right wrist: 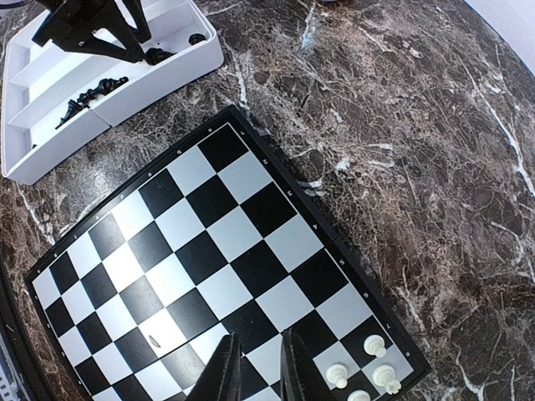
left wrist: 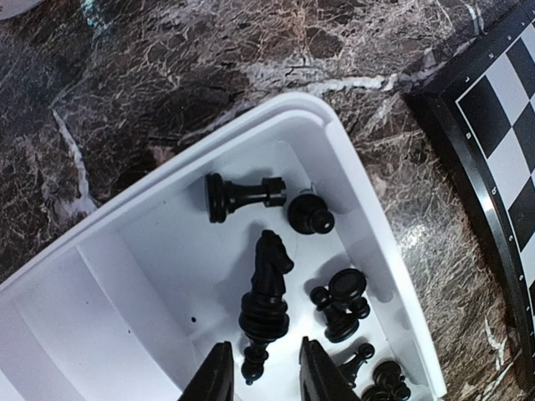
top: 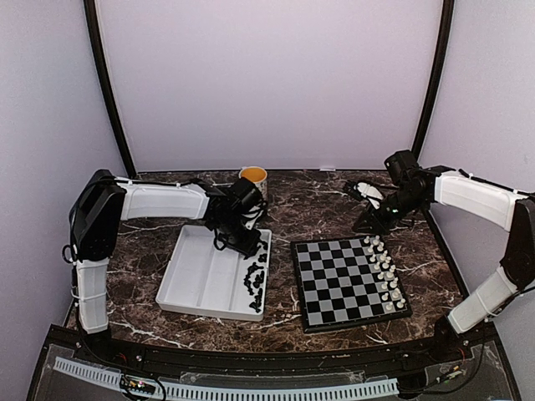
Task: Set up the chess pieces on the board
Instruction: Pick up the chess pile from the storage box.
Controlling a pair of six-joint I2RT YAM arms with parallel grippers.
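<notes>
Mug (top: 253,176) stands behind the tray (top: 196,276); left gripper (left wrist: 266,344), narrow, above black pieces (left wrist: 266,288); right gripper (right wrist: 259,336), narrow, above board (right wrist: 209,251).

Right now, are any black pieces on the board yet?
No, the board holds only white pieces along its right edge; the black pieces lie in the tray.

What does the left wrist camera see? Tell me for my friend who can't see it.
Black chess pieces lie jumbled in the end pocket of a white tray, with the left gripper open near them. Dark marble table and the board corner show behind.
</notes>
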